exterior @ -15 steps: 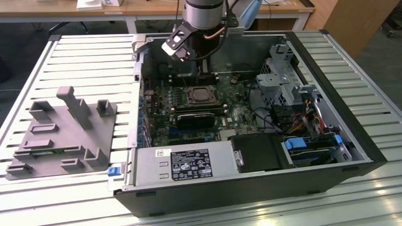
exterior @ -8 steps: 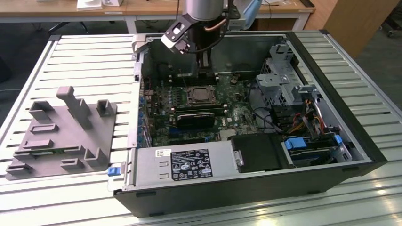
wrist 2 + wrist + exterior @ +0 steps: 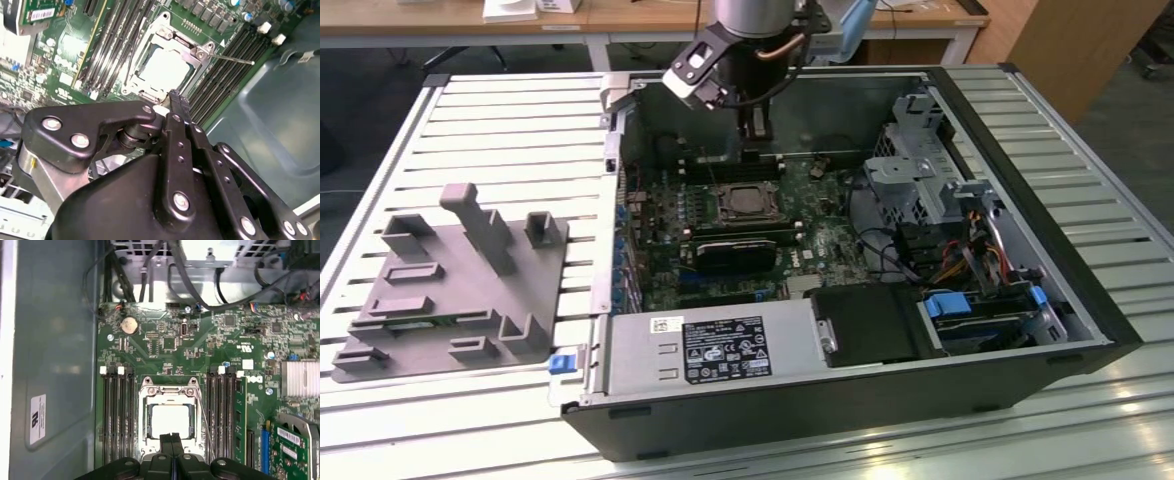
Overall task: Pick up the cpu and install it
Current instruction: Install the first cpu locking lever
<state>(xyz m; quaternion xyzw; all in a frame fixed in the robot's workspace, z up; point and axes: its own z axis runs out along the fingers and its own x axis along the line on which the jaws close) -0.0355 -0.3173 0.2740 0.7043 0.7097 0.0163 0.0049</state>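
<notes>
The gripper (image 3: 171, 439), fingers pressed together and empty, hovers beside the socket (image 3: 169, 421), partly covering the seated cpu (image 3: 170, 420).

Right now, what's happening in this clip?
A single robot arm is reaching into an open computer case lying on a slatted table. Its tool hangs just above the motherboard's socket, fingers pressed together and holding nothing. The cpu, its silver top catching the light, already sits inside the socket frame in both wrist views. A grey plastic fixture stands on the table at the exterior view's left.
</notes>
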